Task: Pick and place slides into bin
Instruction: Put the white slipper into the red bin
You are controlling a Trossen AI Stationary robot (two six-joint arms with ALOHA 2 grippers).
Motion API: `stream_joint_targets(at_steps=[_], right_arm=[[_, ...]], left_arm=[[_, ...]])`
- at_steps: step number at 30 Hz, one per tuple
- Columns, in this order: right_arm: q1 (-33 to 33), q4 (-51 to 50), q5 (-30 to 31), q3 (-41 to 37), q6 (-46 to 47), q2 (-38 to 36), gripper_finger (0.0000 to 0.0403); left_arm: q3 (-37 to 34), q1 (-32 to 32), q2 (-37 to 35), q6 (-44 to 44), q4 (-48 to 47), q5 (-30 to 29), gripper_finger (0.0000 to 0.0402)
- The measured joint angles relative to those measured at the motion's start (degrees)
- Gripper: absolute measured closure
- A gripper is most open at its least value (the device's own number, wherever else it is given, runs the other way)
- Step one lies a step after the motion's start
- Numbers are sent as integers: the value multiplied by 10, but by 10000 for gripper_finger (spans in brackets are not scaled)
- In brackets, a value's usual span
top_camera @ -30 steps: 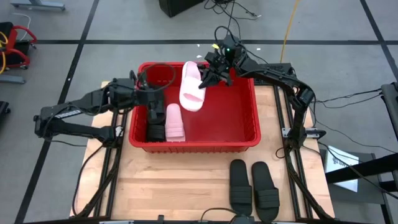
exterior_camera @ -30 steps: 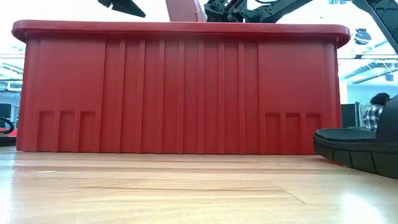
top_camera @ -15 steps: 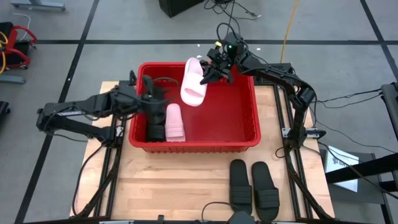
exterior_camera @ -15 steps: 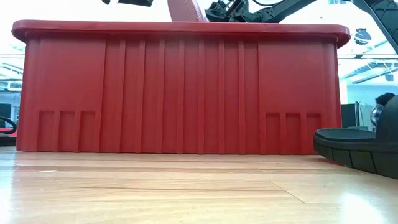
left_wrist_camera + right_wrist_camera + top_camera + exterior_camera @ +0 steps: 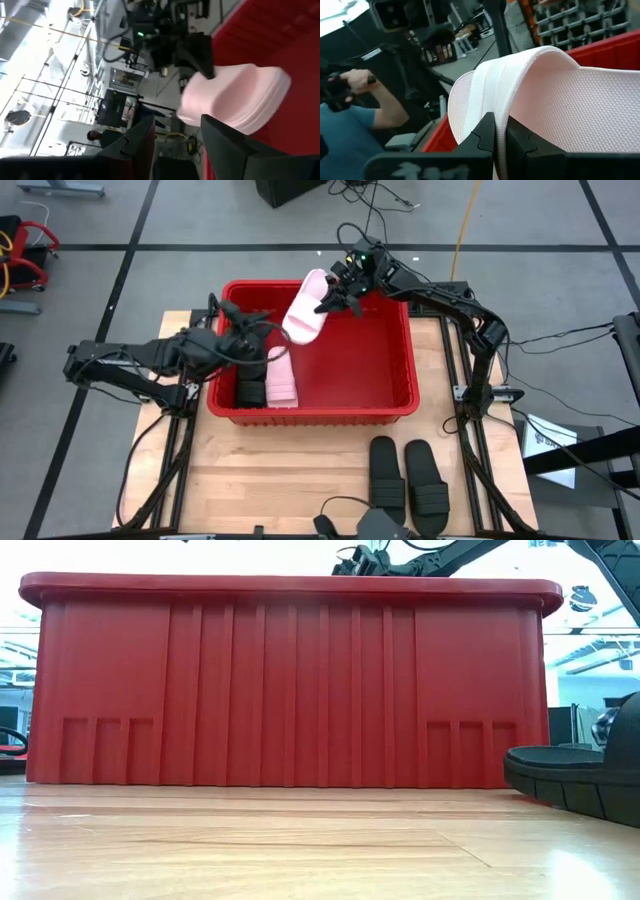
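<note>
High view: right gripper (image 5: 333, 295) clamped on a pale pink slide (image 5: 305, 309) above the red bin (image 5: 395, 406), left gripper (image 5: 255, 332) beside it with fingers apart, two black slides (image 5: 408, 478) outside on the table (image 5: 250, 480), right wrist view: dark fingers (image 5: 485, 131) pinching that slide's edge.

Bin (image 5: 290, 680) of ribbed, slightly glossy red plastic; surface (image 5: 250, 850) of pale smooth wood; pink slide (image 5: 580, 107) finely textured, matt foam.

Bin (image 5: 400, 405) right half bare
</note>
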Motion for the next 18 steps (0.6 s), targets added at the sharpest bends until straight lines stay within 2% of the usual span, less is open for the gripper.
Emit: stream_joint_targets(at_steps=[6,13,18], right_arm=[[16,-2,74,0,5,0,397],[52,6,73,0,14,0,397],[68,4,77,0,15,0,397]], left_arm=[[8,6,56,27,-22,-1,234],[8,20,123,84,-19,-70,234],[9,23,130,93,-20,-76,234]])
